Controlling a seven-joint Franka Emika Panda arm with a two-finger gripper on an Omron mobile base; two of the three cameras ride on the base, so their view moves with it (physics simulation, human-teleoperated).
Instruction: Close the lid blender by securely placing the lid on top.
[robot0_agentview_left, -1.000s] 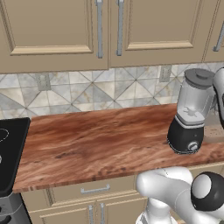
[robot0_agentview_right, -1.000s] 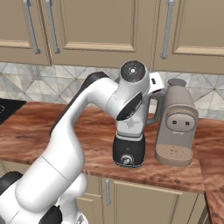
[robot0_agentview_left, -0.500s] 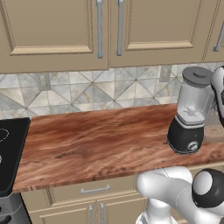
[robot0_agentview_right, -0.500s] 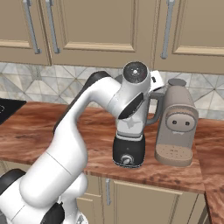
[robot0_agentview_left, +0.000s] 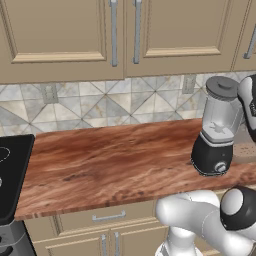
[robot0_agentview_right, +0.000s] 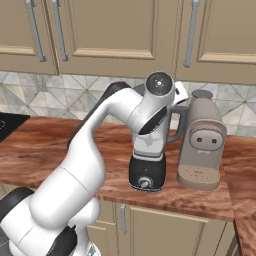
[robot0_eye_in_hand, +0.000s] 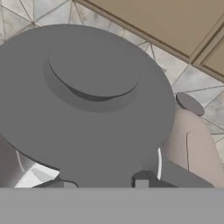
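The lid (robot0_eye_in_hand: 92, 105) is seen held just above the blender (robot0_agentview_left: 216, 131), which stands on the wooden desk (robot0_agentview_left: 110, 155) beside the coffee machine (robot0_agentview_right: 201, 142). The tool (robot0_eye_in_hand: 103, 183) is clamped on the lid's edge.

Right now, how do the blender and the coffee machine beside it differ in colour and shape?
The blender has a black rounded base with a silver dial and a clear greyish jar above it; the coffee machine is beige-grey and opaque all over. The blender has a dark grey lid held just above its jar, while the coffee machine has a small flat cap on its top. Both stand upright on the wooden counter, side by side.
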